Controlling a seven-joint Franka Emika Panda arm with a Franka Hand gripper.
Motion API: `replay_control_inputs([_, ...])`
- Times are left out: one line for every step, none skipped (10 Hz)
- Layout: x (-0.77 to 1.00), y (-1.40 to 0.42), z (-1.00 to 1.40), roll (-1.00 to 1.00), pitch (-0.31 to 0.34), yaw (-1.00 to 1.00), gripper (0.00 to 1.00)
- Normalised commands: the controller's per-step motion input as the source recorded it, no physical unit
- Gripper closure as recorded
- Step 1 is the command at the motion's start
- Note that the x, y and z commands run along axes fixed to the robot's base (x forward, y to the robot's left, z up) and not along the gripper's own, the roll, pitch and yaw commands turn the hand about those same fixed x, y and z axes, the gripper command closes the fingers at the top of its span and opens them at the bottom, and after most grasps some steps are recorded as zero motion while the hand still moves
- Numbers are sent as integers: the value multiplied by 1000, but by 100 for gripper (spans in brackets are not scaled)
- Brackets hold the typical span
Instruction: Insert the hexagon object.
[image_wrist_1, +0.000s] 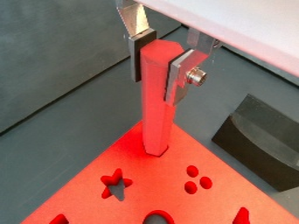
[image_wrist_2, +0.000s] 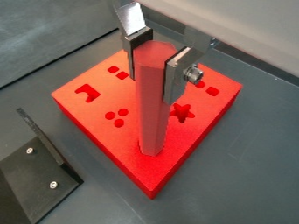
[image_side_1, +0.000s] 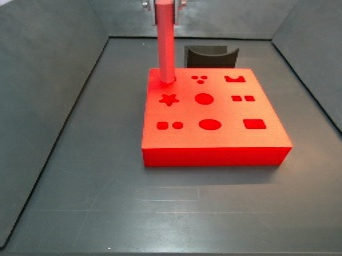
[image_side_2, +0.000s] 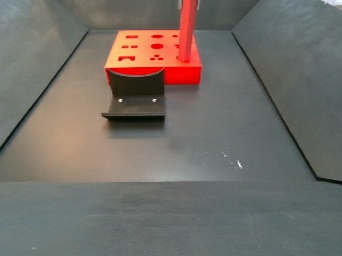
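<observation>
A long, slender red hexagon object (image_wrist_2: 155, 101) stands upright, its lower end meeting the top face of a wide, flat red block (image_wrist_2: 100, 118) near one corner. In both side views the rod (image_side_1: 166, 40) rises straight from that corner to the upper edge of the picture. Whether its tip sits inside a hole or only rests on the surface cannot be told.

The end effector (image_wrist_2: 159, 59) is closed on the rod's upper part, with a flat silver finger (image_wrist_1: 142, 42) pressed against each opposite side.

The block's top face carries cut-out shapes, among them a star-like hole (image_wrist_1: 114, 183), circles and squares. It lies on a dark grey desk (image_side_1: 160, 205) enclosed by dark walls.

Just beside the block stands the fixture (image_side_2: 135, 95), a dark L-shaped bracket on a base plate.
</observation>
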Motion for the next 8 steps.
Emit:
replay_control_inputs([60,0,-140,-7,-70,0,100])
replay_control_inputs([277,-83,-243,0,0,0,100])
replay_control_inputs([309,0,-391,80,0,-71,100])
replay_control_inputs([269,0,-426,104,0,-111,100])
replay_control_inputs([217,0,-397,110,0,-100,100])
replay_control_inputs([100,11,-377,140,0,-111,100])
replay_control_inputs([54,3,-391,134,0,-103,100])
replay_control_inputs([26,0,-389,114,0,-89,100])
